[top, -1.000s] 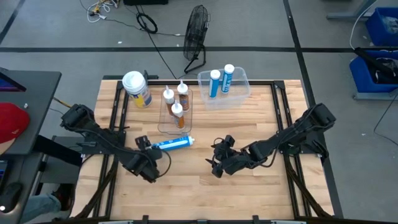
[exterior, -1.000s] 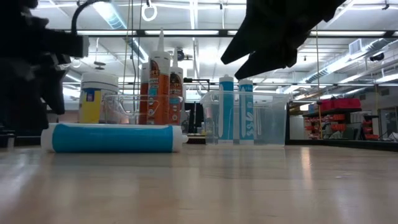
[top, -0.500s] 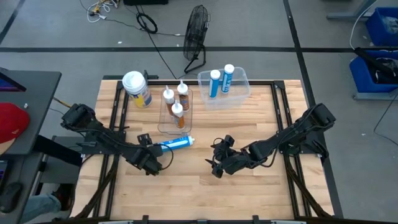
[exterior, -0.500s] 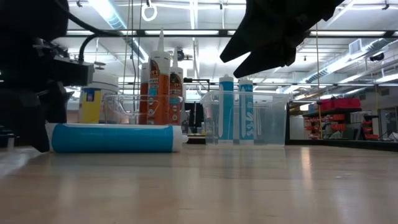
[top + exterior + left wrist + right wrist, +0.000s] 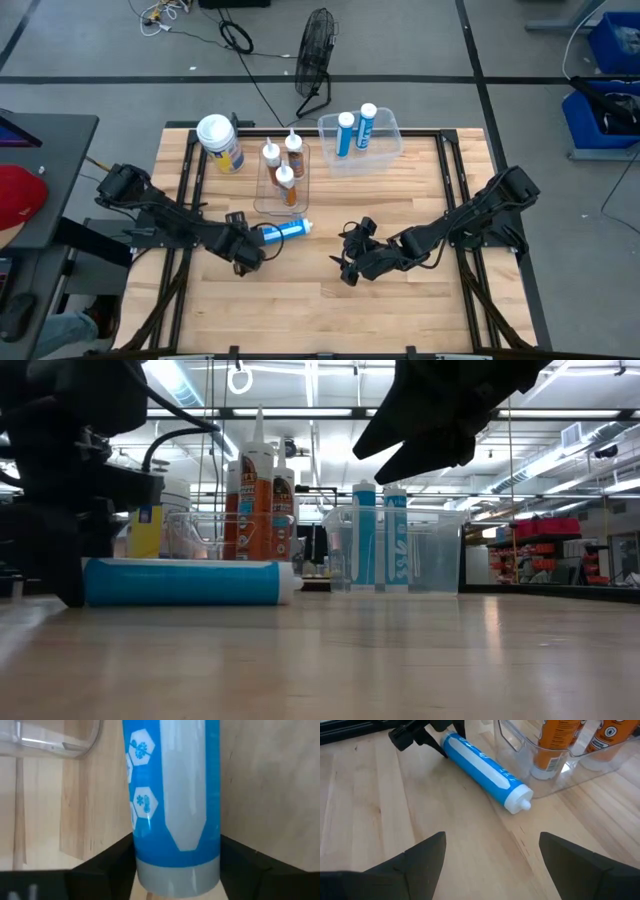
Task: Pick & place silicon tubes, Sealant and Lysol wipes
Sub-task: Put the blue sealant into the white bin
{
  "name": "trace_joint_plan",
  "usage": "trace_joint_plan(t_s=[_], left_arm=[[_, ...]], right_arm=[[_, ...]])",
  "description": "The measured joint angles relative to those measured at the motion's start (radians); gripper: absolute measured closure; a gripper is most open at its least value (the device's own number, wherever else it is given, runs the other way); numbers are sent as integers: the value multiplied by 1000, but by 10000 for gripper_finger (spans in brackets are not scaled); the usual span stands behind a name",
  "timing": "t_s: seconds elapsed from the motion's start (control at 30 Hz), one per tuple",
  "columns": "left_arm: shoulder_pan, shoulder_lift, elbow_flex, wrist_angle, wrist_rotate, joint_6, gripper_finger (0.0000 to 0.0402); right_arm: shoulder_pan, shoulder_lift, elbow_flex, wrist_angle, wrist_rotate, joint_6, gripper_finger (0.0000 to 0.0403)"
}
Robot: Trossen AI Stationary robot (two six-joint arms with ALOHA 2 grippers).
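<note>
A blue silicone tube [image 5: 285, 230] lies on its side on the wooden table, its white cap toward the clear tray. My left gripper [image 5: 256, 240] is open, with one finger on each side of the tube's flat base end [image 5: 177, 870]. My right gripper [image 5: 350, 262] is open and empty above mid-table, its fingers spread wide in its wrist view [image 5: 490, 865]. The Lysol wipes canister [image 5: 220, 143] stands upright at the far left. Orange sealant tubes [image 5: 283, 165] stand in a clear tray. Two blue tubes [image 5: 356, 128] stand in a clear bin. My left gripper's fingers [image 5: 112, 862] come steeply down from above and flank the sides of the lying tube at its base end [image 5: 175, 845], pointing down at the table. I cannot tell whether they touch it. The tube rests on the table along its whole length.
The clear tray [image 5: 262, 200] sits just beyond the lying tube, the clear bin [image 5: 390, 135] at the far middle. Bare wood lies between the two grippers and along the near edge. A fan [image 5: 316, 50] stands on the floor behind the table.
My left gripper has moved mainly down, to the tabletop, until its fingers stand around the lying tube's base end. The tube has stayed where it was.
</note>
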Motion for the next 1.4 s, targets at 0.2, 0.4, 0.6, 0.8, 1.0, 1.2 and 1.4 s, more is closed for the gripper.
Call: trace_joint_plan(t_s=[0.2, 0.4, 0.6, 0.8, 1.0, 1.2, 1.4], left_arm=[[-25, 0, -1, 0, 0, -15, 186], [-88, -8, 17, -8, -67, -49, 186], [-121, -46, 49, 65, -107, -48, 187], [-150, -56, 77, 105, -196, -46, 188], [-164, -57, 95, 107, -232, -41, 188], [-164, -57, 94, 147, -214, -22, 189], [-163, -57, 95, 279, -138, 103, 189]], right_arm=[[33, -6, 0, -165, 1, 71, 76], [129, -7, 0, -424, 93, 394, 76], [204, -7, 0, -488, 216, 557, 76], [211, -7, 0, -486, 273, 580, 76], [214, -7, 0, -485, 285, 600, 76], [210, -7, -105, -296, 281, 620, 76], [170, -7, -339, 145, 239, 483, 76]])
